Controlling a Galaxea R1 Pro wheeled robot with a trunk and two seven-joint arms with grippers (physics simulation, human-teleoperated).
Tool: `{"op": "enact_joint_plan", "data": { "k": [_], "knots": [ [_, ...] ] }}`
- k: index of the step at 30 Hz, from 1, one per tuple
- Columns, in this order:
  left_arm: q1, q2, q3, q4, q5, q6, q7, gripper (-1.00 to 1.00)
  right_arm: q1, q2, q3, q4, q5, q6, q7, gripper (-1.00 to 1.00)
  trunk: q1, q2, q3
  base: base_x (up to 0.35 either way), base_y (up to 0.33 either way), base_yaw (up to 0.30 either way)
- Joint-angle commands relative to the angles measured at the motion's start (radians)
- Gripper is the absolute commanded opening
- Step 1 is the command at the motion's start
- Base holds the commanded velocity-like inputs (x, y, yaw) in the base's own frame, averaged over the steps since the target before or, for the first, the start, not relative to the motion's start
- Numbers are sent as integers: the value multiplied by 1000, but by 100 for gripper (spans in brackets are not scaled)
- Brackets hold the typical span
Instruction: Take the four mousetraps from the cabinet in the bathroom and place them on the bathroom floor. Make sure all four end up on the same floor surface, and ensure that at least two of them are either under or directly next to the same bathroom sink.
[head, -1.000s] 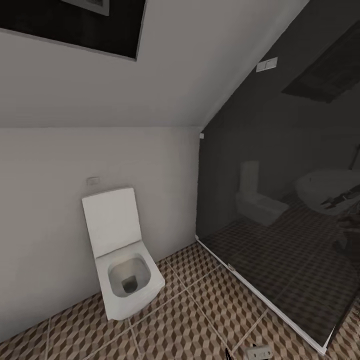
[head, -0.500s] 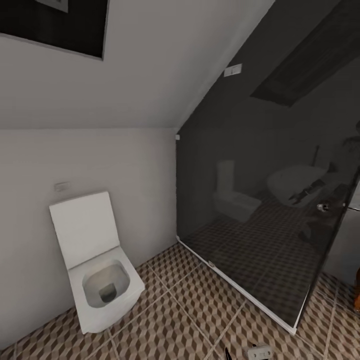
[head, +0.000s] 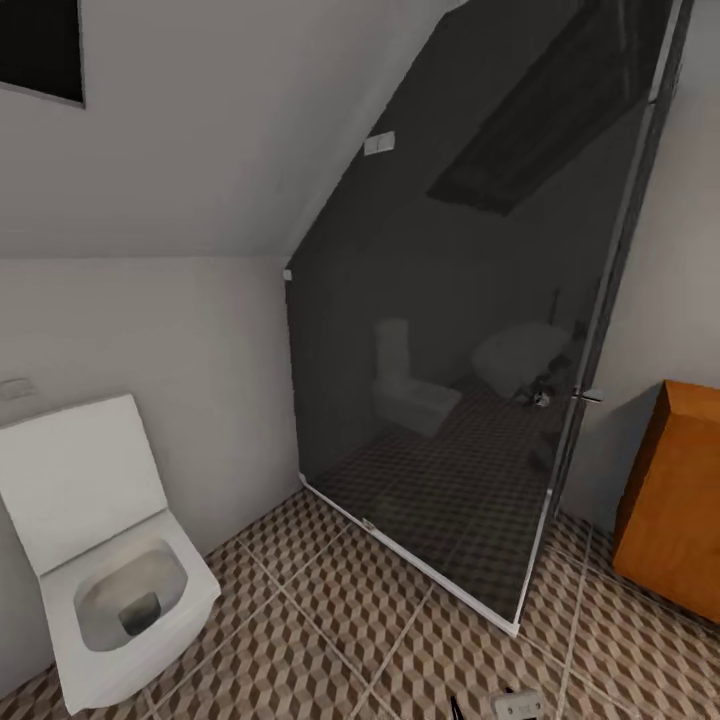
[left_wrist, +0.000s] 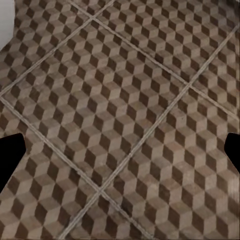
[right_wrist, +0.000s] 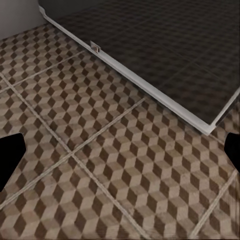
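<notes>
Tiles of the bathroom floor (head: 330, 640), printed with brown and beige cubes and crossed by pale grout lines, run under everything; a white toilet (head: 110, 590) with its lid raised stands against the pale wall at the head view's left; a dark glass shower screen (head: 470, 330) rises in the middle on a white sill; beyond its frame, at the right edge, stands the orange-brown wooden cabinet (head: 672, 495); the left gripper (left_wrist: 120, 150) hangs over bare tile with its fingers (left_wrist: 10, 155) spread wide and holding nothing; the right gripper (right_wrist: 120, 155) is likewise wide apart and empty, above tile near the screen's sill.
</notes>
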Motion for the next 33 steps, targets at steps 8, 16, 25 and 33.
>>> {"op": "enact_joint_plan", "data": {
  "k": [8,16,25,33],
  "knots": [
    [1,0,0,-1,0,-1,-1,100,0,0,-2,1,10,-2,0,100,0,0,-1,0,-206,-294],
    [1,-2,-1,10,0,-2,-1,100,0,0,-2,3,10,-2,0,100,0,0,-1,0,-208,-294],
    [1,-10,-3,14,0,-26,-1,100,0,0,-2,2,10,-2,0,100,0,0,-1,0,-220,-294],
    [1,-11,-2,25,0,-28,-1,100,0,-1,-2,3,9,-2,0,100,0,0,-1,0,-222,-285]
  ]
}}
